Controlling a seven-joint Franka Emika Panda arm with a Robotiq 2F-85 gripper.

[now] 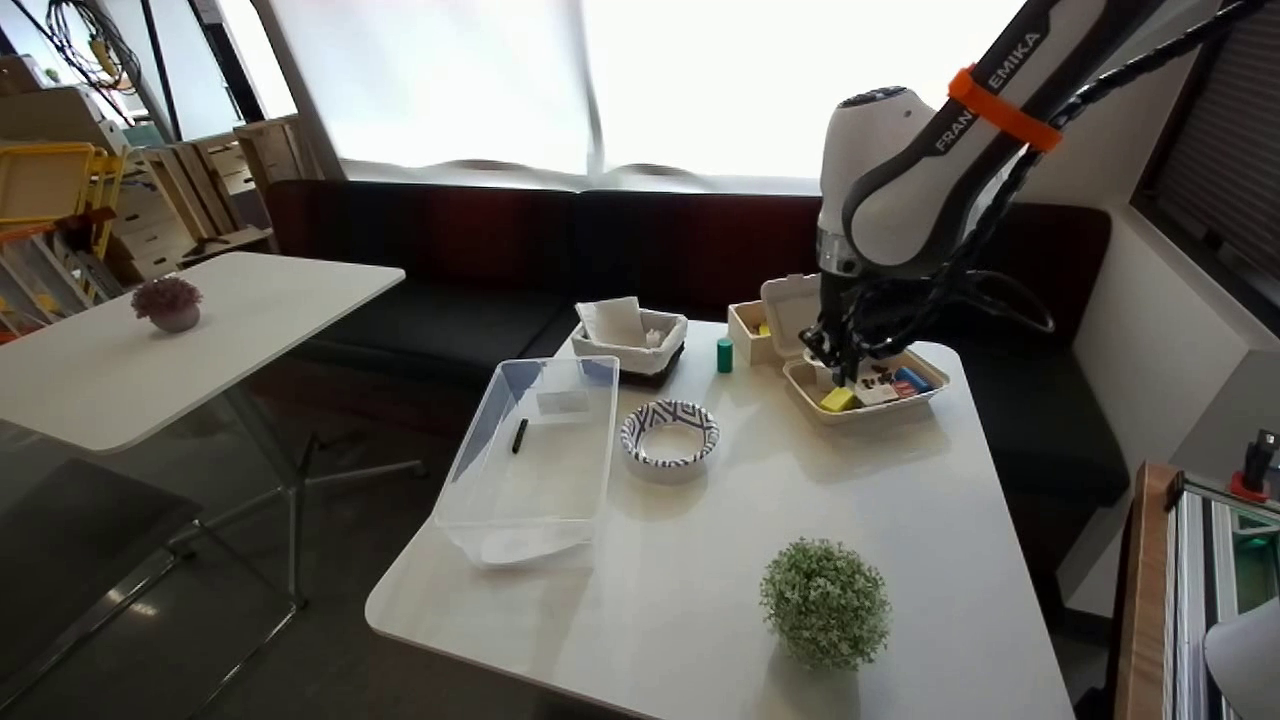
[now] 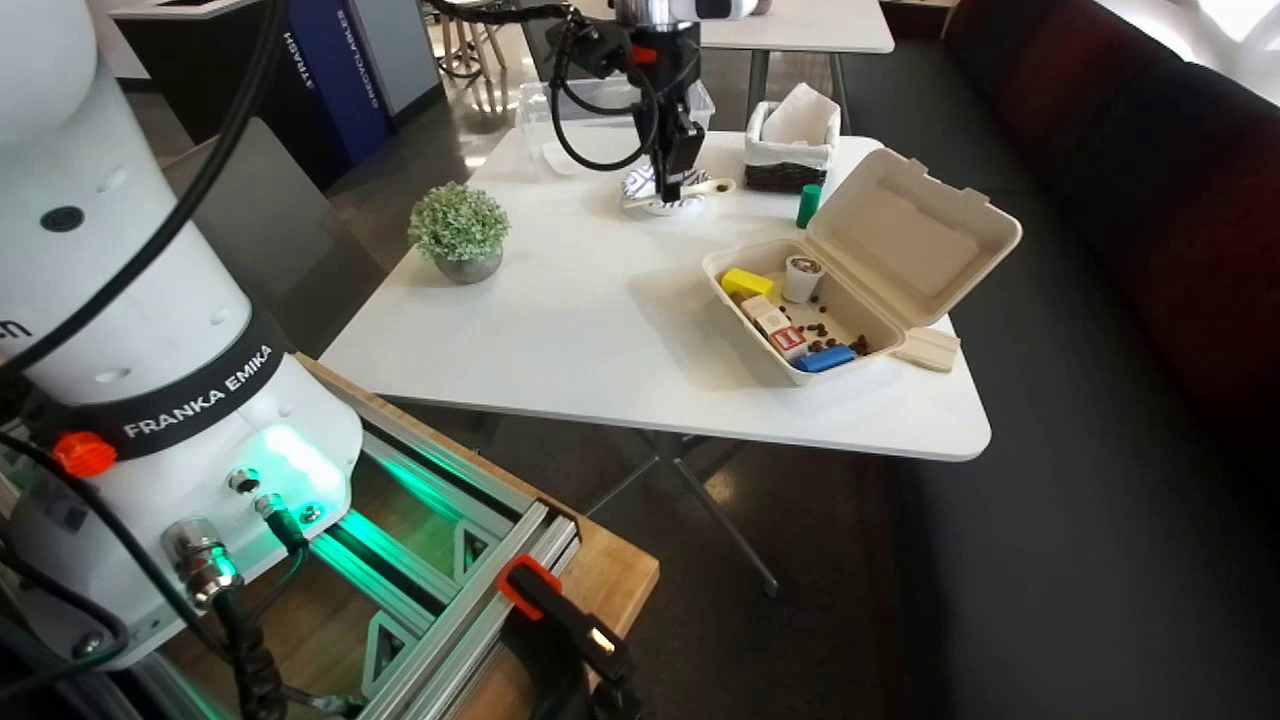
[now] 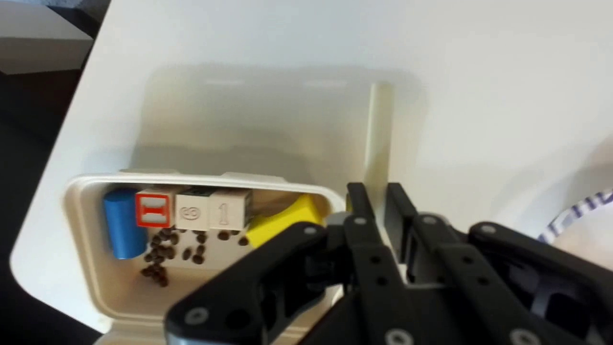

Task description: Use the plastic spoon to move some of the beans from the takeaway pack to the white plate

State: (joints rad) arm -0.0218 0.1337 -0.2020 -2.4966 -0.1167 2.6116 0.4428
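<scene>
The takeaway pack (image 2: 912, 235) is a cream clamshell with its lid open, also seen in the wrist view (image 3: 220, 181) and an exterior view (image 1: 850, 413). Dark beans (image 3: 160, 249) are scattered on its floor. My gripper (image 3: 376, 191) is shut on the pale plastic spoon (image 3: 380, 129), around its handle. In an exterior view the spoon's head (image 2: 720, 186) sticks out beside the gripper (image 2: 668, 192) with something dark in it. The gripper is raised near the pack's corner. The white plate is a round bowl with a blue zigzag pattern (image 1: 670, 436), partly in the wrist view (image 3: 579, 213).
The pack also holds a blue cylinder (image 3: 125, 225), letter blocks (image 3: 191, 208), a yellow block (image 3: 285, 220) and a white cup (image 2: 802, 278). Around stand a clear bin (image 1: 530, 470), a lined basket (image 1: 632, 345), a green cylinder (image 1: 724, 355), a wooden box (image 1: 752, 335) and a plant (image 1: 826, 602).
</scene>
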